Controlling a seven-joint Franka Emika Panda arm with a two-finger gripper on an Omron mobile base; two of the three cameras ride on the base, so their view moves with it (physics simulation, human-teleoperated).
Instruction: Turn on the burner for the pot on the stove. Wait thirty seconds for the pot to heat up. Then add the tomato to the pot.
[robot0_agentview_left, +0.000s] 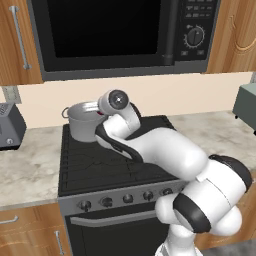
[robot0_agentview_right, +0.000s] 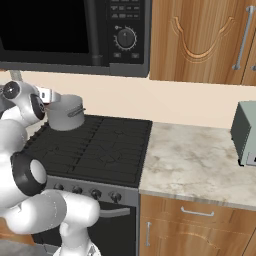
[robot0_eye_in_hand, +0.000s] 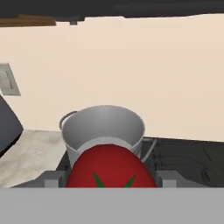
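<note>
The gripper (robot0_eye_in_hand: 109, 177) clamps the tomato (robot0_eye_in_hand: 111, 168) between its 2 fingers, partly open around it; it hangs just short of the pot (robot0_eye_in_hand: 103, 131) on the stove (robot0_agentview_left: 107, 167), rear-left, presumably poised for dropping in.

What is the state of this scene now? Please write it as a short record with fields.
pot: grey metal pot, lidless, on the back left of the stove
tomato: red tomato between the pincer fingers, in front of the pot, not yet inside
pincer: pincer shut on the tomato, close to the pot rim
stove knobs: row of black knobs on the silver front strip; setting cannot be told
above stove: black microwave
counter: grey toaster to the left
</note>
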